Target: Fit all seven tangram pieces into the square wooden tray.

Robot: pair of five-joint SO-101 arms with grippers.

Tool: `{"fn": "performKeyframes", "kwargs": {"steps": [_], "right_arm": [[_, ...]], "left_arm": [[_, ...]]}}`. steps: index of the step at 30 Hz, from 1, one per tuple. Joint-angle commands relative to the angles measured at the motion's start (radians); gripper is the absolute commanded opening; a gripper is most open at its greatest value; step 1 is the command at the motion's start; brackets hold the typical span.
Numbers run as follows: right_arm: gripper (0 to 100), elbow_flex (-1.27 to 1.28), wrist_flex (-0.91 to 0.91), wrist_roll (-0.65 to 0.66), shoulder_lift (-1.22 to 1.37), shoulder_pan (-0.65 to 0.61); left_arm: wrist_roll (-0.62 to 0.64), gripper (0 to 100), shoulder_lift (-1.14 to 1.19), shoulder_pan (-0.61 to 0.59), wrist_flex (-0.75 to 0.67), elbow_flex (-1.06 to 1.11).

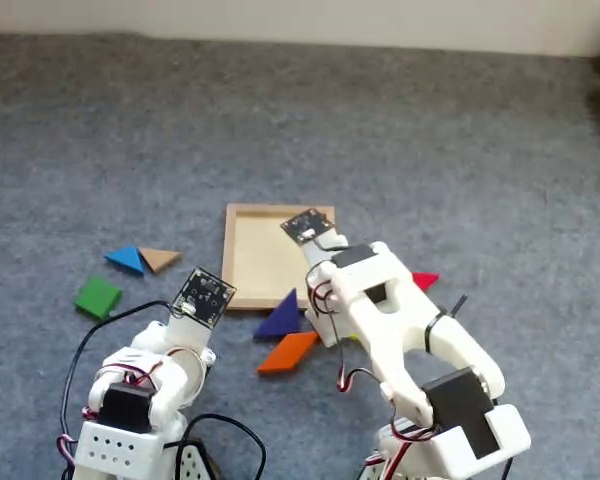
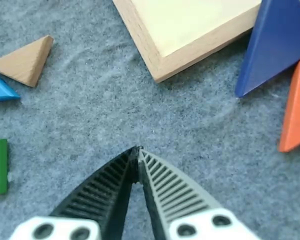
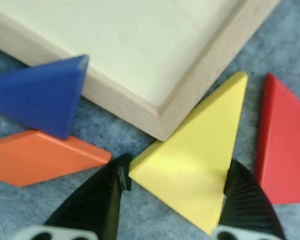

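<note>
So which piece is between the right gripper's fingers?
The yellow triangle; the red triangle, blue triangle and orange parallelogram lie outside the fingers.

A grey carpet (image 1: 460, 150) covers the whole table. A square wooden tray (image 1: 229, 260) lies on it near the middle. Off to one side are a light blue triangle (image 1: 127, 259) touching a tan triangle (image 1: 160, 259), with a green square (image 1: 98, 297) near them. A dark blue triangle (image 1: 281, 318), tip up on the tray's rim, an orange parallelogram (image 1: 289, 352), a yellow triangle (image 3: 195, 160) and a red triangle (image 1: 425, 280) lie along the tray's near edge and corner.
</note>
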Motion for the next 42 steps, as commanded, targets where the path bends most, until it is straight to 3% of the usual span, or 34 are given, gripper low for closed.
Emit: {"fn": "performKeyframes", "kwargs": {"steps": [1,6,18,24,30,42], "right_arm": [[19.1,0.002,0.005,0.003,-0.008,0.039],[19.1,-0.059,0.093,0.006,-0.085,0.097],[19.0,-0.082,0.17,-0.008,-0.372,0.076],[19.0,-0.22,0.145,-0.14,-0.369,-0.016],[19.0,-0.321,-0.016,-0.259,-0.367,-0.087],[19.0,-0.188,-0.344,-0.428,-0.366,-0.114]], "left_arm": [[0.006,1,-0.021,-0.007,0.006,0.019],[0.006,1,-0.021,-0.007,0.006,0.019],[0.006,1,-0.021,-0.007,0.006,0.019],[0.006,1,-0.021,-0.007,0.006,0.019],[0.006,1,-0.021,-0.007,0.006,0.019],[0.006,1,-0.021,-0.007,0.006,0.019]]}}
